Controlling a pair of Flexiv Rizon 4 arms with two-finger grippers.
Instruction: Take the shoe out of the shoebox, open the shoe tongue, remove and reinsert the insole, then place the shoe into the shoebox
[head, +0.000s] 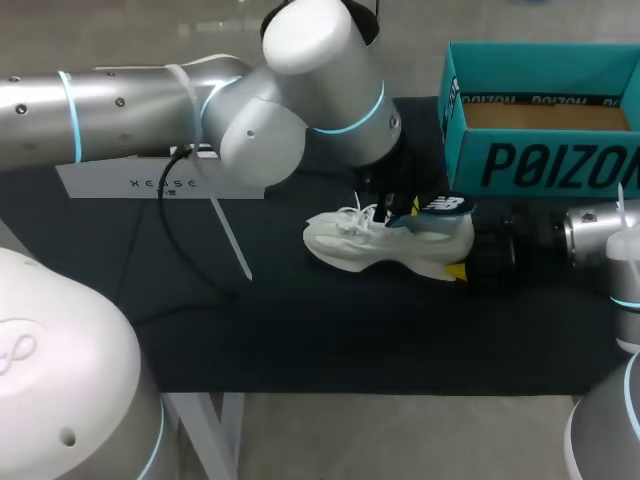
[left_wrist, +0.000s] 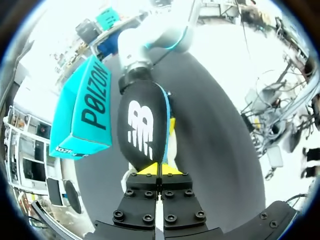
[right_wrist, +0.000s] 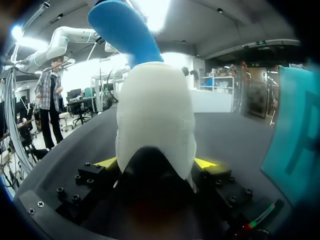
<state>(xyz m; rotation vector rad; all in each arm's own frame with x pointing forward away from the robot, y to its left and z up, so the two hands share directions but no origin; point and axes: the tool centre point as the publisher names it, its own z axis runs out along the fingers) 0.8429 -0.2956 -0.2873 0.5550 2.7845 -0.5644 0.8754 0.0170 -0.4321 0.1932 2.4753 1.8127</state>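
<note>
So: insole (left_wrist: 142, 125) end between L fingers (left_wrist: 172, 171), shoe (right_wrist: 155, 115) heel between R fingers (right_wrist: 206, 163)

L gripper (left_wrist: 159, 170): partly visible in head view below own wrist.
R gripper (right_wrist: 156, 162): fingers mostly covered by shoe (head: 372, 250) heel; head view shows one yellow tip only.
Shoe toe: not visible fr right wrist view, behind heel.
Insole (left_wrist: 142, 125): blocks most of shoe in left wrist view; only a pale strip shows.
Shoebox (head: 540, 160): far-right corner of tabletop (head: 300, 340), cut by pic edge.
White board (head: 130, 185): far-left tabletop edge, partly under L arm (head: 150, 100).
</note>
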